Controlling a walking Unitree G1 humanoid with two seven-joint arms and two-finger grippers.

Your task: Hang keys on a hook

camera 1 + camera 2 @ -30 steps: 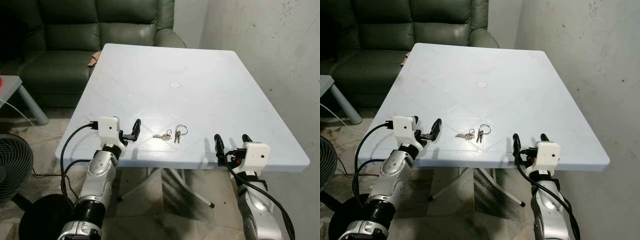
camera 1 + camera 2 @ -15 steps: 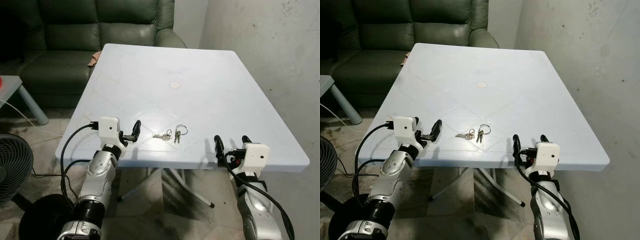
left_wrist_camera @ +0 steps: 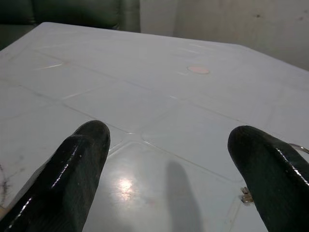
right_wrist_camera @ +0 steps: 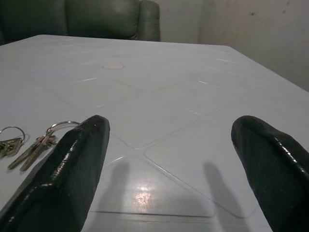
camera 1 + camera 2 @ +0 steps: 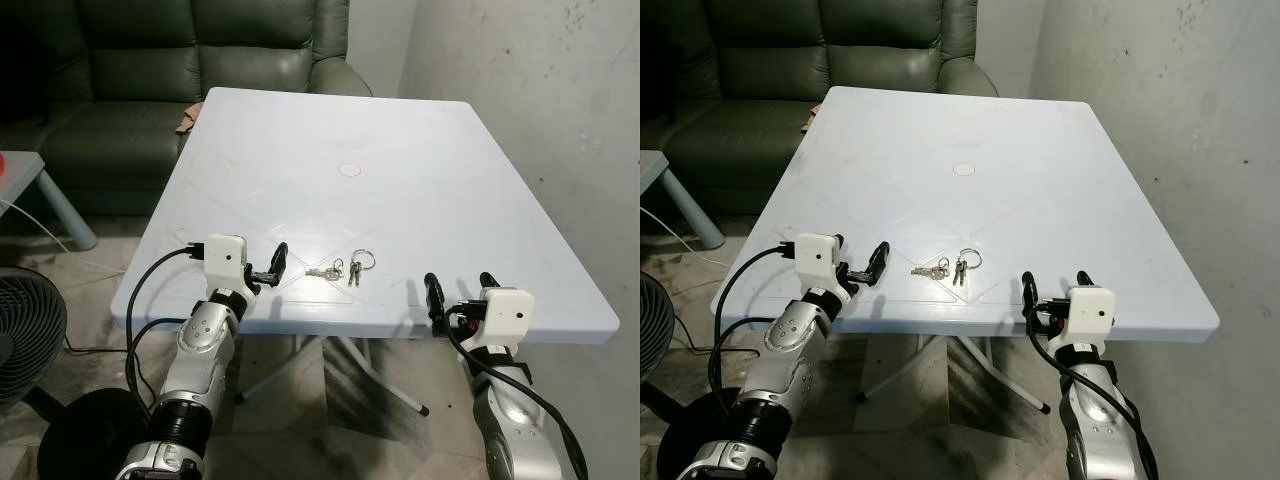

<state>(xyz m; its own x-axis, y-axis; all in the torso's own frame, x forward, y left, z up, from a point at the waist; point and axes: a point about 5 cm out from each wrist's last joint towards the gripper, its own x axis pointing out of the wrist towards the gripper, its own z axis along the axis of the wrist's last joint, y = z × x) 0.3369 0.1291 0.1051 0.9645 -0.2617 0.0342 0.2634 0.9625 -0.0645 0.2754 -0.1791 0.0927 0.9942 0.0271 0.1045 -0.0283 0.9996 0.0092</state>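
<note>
We're at pre-grasp: keys (image 5: 341,269) lie untouched on the counter (image 5: 400,160), lower centre of frame; left gripper (image 5: 274,266) just beside them, right gripper (image 5: 458,291) at the near edge, both jaws wide; next move probably closing left on the keys; no hook seen

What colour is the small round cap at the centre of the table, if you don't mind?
The cap is pale pink against the light blue table, clearest in the left wrist view.
</note>
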